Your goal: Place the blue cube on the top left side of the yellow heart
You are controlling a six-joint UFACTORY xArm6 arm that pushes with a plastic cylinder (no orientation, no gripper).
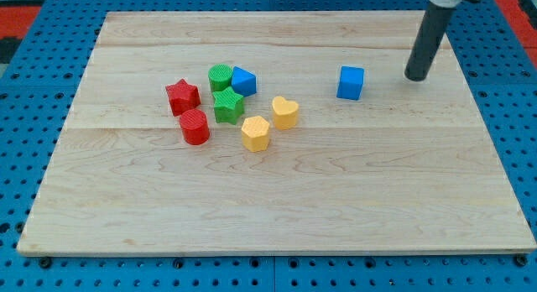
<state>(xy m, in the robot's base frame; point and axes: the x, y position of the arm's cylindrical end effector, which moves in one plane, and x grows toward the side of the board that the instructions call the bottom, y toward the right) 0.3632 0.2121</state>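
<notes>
Red cylinder (195, 127) & yellow hexagon (255, 132) sit nearest the view's bottom on the wood board (277, 208). Yellow heart (285, 112) is just right of the hexagon. Blue cube (351, 82) sits alone, well to the heart's upper right. My tip (415, 76), a plain rod w/ nothing to open or pinch, stands near the cube's right, not touching.

I see a pale wooden board (277, 200) carrying eight blocks. A blue cube (351, 82) sits alone toward the view's right. Left of it cluster a yellow heart (284, 112), yellow hexagon (255, 133), green star (227, 106), green cylinder (220, 76), second blue block (243, 80), red star (182, 96) and red cylinder (195, 127).
</notes>
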